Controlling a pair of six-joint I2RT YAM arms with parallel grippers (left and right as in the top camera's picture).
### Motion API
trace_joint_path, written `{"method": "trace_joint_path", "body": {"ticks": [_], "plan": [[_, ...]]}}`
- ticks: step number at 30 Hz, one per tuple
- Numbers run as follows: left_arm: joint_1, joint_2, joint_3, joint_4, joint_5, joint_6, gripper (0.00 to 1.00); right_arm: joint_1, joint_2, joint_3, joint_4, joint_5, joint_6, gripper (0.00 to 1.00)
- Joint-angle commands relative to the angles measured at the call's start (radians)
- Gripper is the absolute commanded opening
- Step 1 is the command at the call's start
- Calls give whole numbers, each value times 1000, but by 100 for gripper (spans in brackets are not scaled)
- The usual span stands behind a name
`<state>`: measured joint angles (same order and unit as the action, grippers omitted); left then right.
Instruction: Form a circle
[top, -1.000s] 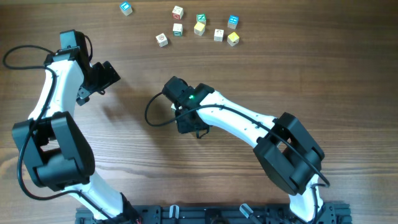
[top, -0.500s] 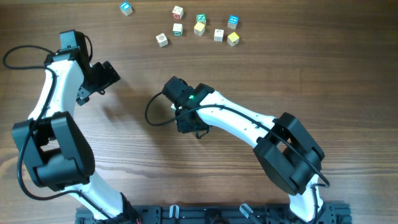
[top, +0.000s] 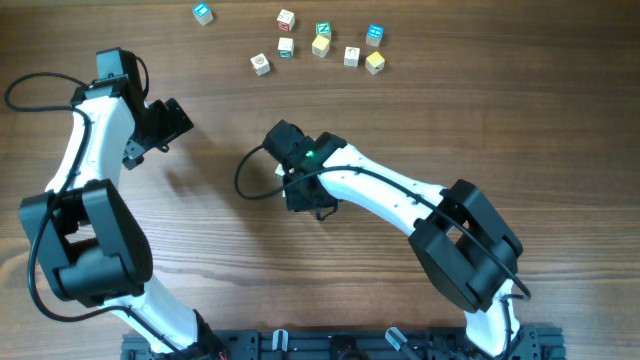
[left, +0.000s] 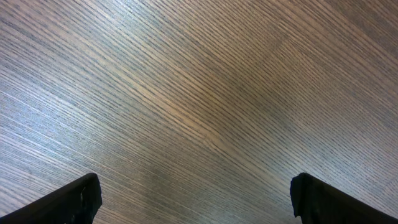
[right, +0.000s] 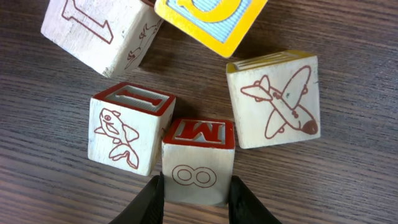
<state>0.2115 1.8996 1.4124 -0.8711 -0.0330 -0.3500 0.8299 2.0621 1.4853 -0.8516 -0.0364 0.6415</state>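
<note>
Right gripper (right: 199, 201) has nudged its wrist a touch sideways over the table since a sec ago, seen from overhead; left arm and the far cubes have not shifted. Its two black fingertips (right: 152, 200) press on both sides of the red-edged wooden cube w/ an M on top and an 8 on its face (right: 198, 165), clamped on it low down. That cube is the nearest member of the circle (right: 163, 104), a tight ring of small wooden letter cubes right in front of the fingers.

- Touching it on one side: red-edged cube w/ a fish drawing (right: 127, 130).
- Just beside it on the other side, narrow gap btwn: pale yellow cube w/ an airplane drawing (right: 273, 102).
- Farther out: yellow-rimmed cube w/ a blue face (right: 211, 22), turned at an angle and cut off by the frame edge, and a white cube w/ a red outline letter (right: 93, 31).

Bare wood shows in the ring's middle. From overhead the ring is hidden under the right gripper's head, approx mid-table.

Left gripper (left: 196, 199) hangs w/ fingers spread wide, nothing btwn them, only the brown wood-grain table (left: 199, 93) below. Loose scatter of similar cubes (top: 320, 45) lies well apart at the far edge
</note>
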Motion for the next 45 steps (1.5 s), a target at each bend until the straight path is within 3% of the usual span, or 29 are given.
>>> {"method": "trace_joint_path", "body": {"ticks": [1,8,16,18,20,23,34,45], "plan": [[5,-21,-5,0,-10,1,100,-7,27,-5,3,21,-14,34],[5,-21,-5,0,-10,1,100,-11,18,45,-14,21,-70,43],[5,-21,-5,0,-10,1,100,-100,-64,98,-25,14,-92,42],[5,-21,-5,0,-10,2,100,-140,-64,97,-31,13,-91,37],[5,-21,-5,0,-10,1,100,-188,-62,89,-45,13,-87,25],[5,-21,-5,0,-10,2,100,-224,-61,58,-55,14,-34,19],[5,-21,-5,0,-10,1,100,-224,-58,-130,86,-100,24,5],[5,-21,-5,0,-10,1,100,-221,-58,-132,115,-197,42,4]]}}
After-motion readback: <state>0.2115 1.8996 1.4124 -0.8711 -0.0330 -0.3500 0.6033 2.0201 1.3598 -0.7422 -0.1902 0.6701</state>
